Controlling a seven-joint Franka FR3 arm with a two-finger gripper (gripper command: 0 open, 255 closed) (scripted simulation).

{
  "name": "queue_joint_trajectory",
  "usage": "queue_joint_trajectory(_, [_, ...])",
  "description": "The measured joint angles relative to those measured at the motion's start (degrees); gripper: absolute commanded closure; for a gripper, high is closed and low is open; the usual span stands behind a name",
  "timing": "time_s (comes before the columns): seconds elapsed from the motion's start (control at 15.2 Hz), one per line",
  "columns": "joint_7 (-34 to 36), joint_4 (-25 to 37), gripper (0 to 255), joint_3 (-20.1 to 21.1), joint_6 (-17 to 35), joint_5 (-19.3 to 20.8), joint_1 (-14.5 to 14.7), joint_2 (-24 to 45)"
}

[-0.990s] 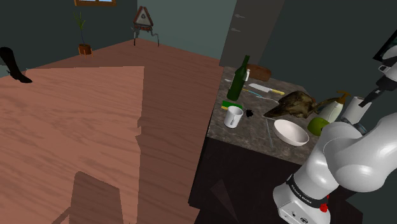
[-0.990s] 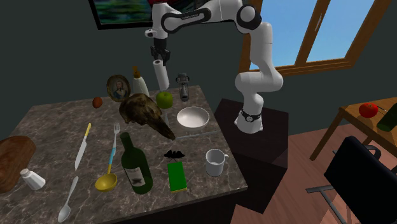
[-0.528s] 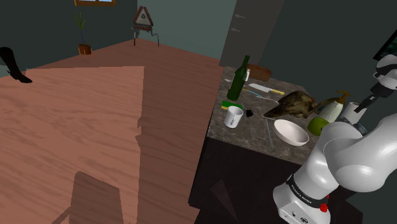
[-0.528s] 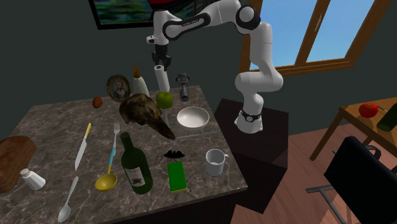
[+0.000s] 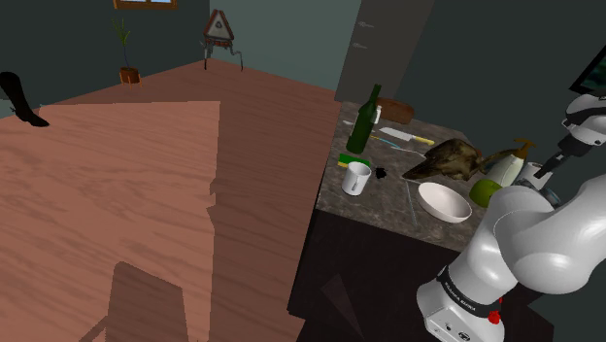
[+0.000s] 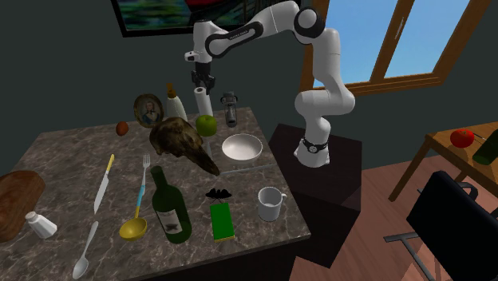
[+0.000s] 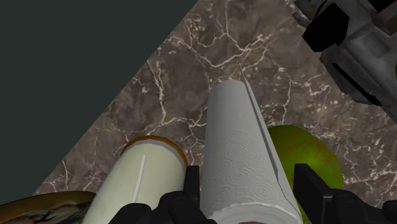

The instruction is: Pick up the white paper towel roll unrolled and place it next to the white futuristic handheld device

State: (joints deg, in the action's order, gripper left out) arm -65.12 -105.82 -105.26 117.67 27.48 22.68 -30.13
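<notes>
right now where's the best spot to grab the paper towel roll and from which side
Grip the paper towel roll at its upper end, from above, gripper spanning its round sides: it is near upright, and a cream bottle and green apple crowd its lower part.

Arm [image 6: 323, 72]: rises from its base, elbow high, forearm stretched out level.
Wrist [image 6: 209, 44]: bent downward.
Gripper [image 6: 201, 81]: points down; fingers [image 7: 191, 181] part-spread, clasping the paper towel roll [image 7: 245, 159] between them.

The paper towel roll [image 7: 242, 159] hides part of the apple [image 7: 313, 159], and an edge crops the device [image 7: 362, 51].
</notes>
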Motion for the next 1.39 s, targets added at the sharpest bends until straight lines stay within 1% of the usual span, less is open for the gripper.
queue_joint_trajectory(0.2, [0.0,0.0,255,-0.1,0.1,0.0,0.1,0.0])
queue_joint_trajectory(0.26, [0.0,0.0,0,-0.1,0.1,0.0,0.1,0.0])
queue_joint_trajectory(0.66, [0.0,0.0,0,-0.1,0.1,0.0,0.1,0.0])
queue_joint_trajectory(0.86, [-1.0,2.0,0,2.2,-2.9,-1.8,-1.6,1.4])
queue_joint_trajectory(0.92, [-1.7,2.0,0,3.6,-3.7,-2.7,-3.2,2.3])
queue_joint_trajectory(1.12, [-2.0,3.4,0,4.2,-5.3,-3.2,-3.3,2.6])
queue_joint_trajectory(1.39, [-2.0,3.6,0,4.2,-5.5,-3.3,-3.4,2.6])
